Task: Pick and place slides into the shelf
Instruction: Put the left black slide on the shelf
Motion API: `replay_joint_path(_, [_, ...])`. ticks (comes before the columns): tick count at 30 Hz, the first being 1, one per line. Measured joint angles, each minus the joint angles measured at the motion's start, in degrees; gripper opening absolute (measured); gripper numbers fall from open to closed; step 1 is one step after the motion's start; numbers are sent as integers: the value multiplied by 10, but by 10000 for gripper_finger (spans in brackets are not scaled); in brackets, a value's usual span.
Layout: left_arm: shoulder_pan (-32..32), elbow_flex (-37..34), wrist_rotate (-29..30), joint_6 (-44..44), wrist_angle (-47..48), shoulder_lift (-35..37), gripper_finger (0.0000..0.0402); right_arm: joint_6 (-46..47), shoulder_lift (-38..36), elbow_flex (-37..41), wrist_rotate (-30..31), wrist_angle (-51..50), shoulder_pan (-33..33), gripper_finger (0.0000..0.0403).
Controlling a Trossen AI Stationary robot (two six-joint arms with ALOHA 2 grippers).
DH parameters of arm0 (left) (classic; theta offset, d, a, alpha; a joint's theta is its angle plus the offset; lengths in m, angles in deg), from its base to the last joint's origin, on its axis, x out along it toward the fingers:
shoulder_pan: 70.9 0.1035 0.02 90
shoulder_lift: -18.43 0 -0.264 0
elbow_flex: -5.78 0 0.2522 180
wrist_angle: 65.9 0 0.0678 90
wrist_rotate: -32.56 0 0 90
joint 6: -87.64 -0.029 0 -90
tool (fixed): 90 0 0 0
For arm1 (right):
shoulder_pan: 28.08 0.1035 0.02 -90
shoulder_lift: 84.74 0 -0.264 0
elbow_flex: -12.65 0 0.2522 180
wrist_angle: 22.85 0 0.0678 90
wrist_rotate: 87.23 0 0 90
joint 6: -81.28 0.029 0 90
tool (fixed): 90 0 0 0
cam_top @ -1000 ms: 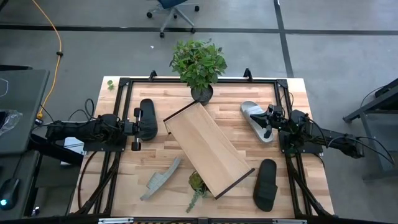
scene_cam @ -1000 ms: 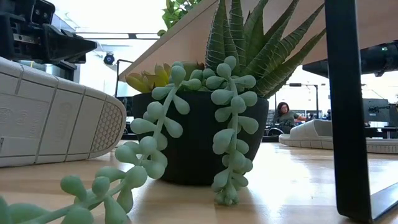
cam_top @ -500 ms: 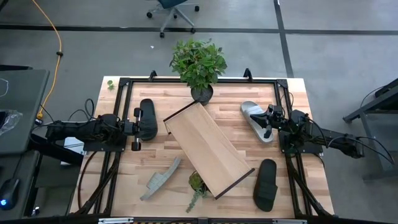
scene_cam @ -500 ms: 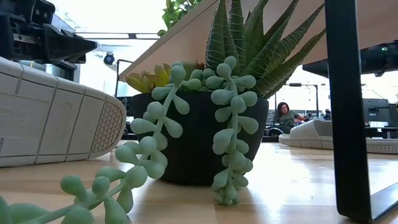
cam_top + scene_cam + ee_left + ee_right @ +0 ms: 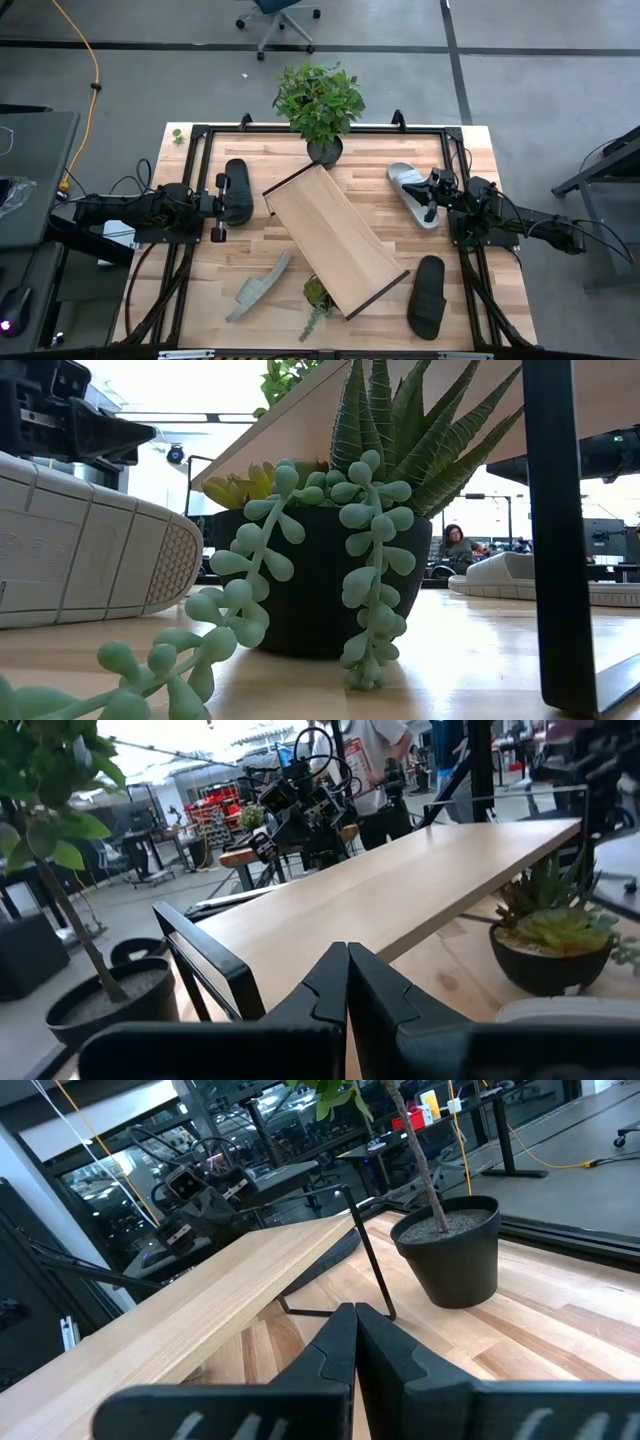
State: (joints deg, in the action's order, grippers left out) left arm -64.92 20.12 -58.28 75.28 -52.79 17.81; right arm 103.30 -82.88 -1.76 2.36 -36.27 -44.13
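Observation:
The shelf (image 5: pixel 335 238), a long light-wood board on a thin dark frame, stands slantwise mid-table. One black slide (image 5: pixel 237 190) lies at the left and one (image 5: pixel 427 296) at the near right. One grey slide (image 5: pixel 412 193) lies at the far right, and one (image 5: pixel 258 286) lies on its edge at the near left, its sole showing in the low view (image 5: pixel 90 540). My left gripper (image 5: pixel 218 207) is shut and empty beside the left black slide. My right gripper (image 5: pixel 430 195) is shut and empty over the far grey slide's right edge. Both show shut in their wrist views (image 5: pixel 347 990) (image 5: pixel 356 1342).
A tall potted plant (image 5: pixel 320 105) stands at the far edge by the shelf's far end. A small succulent pot (image 5: pixel 316 292) with trailing stems sits at the shelf's near edge, beside the tipped grey slide. A black frame (image 5: pixel 300 128) runs around the tabletop.

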Motion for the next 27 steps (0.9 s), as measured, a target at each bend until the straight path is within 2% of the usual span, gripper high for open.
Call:
replay_joint_path(6, [0, 0, 0, 14, 0, 0, 1, 0, 0, 0, 0, 0, 0, 0])
replay_joint_path(9, [0, 0, 0, 57, 0, 0, 1, 0, 0, 0, 0, 1, 0, 0])
replay_joint_path(12, [0, 0, 0, 150, 0, 0, 1, 14, 0, 0, 0, 4, 0, 0])
replay_joint_path(19, [0, 0, 1, 373, 0, 0, 1, 179, 0, 0, 3, 5, 0, 0])
replay_joint_path(27, [0, 0, 18, 377, -3, 0, 1, 275, 0, 0, 14, 9, 0, 0])
